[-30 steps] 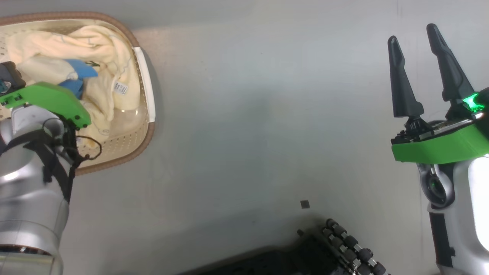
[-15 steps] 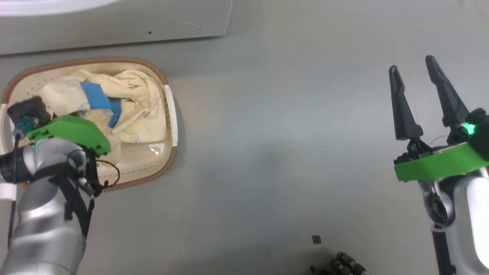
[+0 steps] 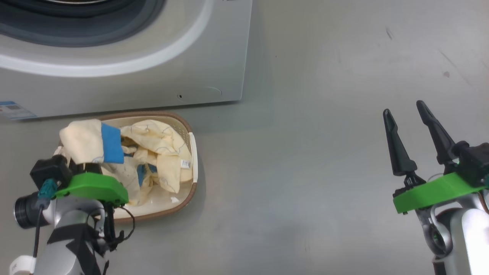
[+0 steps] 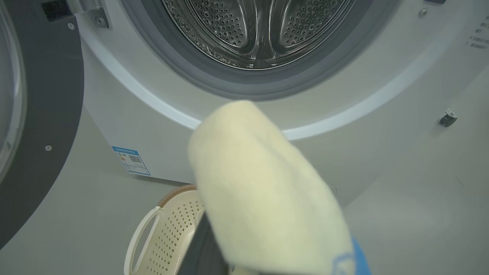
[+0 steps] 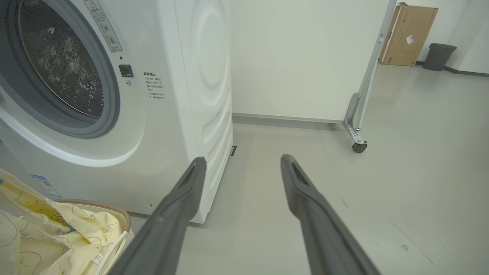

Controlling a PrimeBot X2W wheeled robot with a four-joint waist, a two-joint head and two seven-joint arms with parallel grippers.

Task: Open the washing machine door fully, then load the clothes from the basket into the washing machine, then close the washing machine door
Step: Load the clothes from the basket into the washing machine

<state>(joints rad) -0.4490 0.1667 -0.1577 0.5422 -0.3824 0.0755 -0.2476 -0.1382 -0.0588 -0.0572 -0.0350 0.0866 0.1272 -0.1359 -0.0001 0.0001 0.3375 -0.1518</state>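
Clothes (image 3: 82, 141) sit clamped in the left gripper (image 3: 89, 166), centre left; right gripper (image 3: 404, 112) stands apart. Raise it so trailing fabric clears the basket (image 3: 186, 126) rim

The floor (image 5: 401, 160) is smooth, pale grey and evenly lit, with a few dark scuffs (image 3: 445, 73) (small ones, in the head view). In the right wrist view a white partition (image 5: 298, 57) stands on it, with a grey skirting strip (image 5: 275, 118) along its foot and a caster (image 5: 359, 147) under its right edge. Beyond, a cardboard box (image 5: 408, 36) stands near a dark grey bin (image 5: 438, 56).
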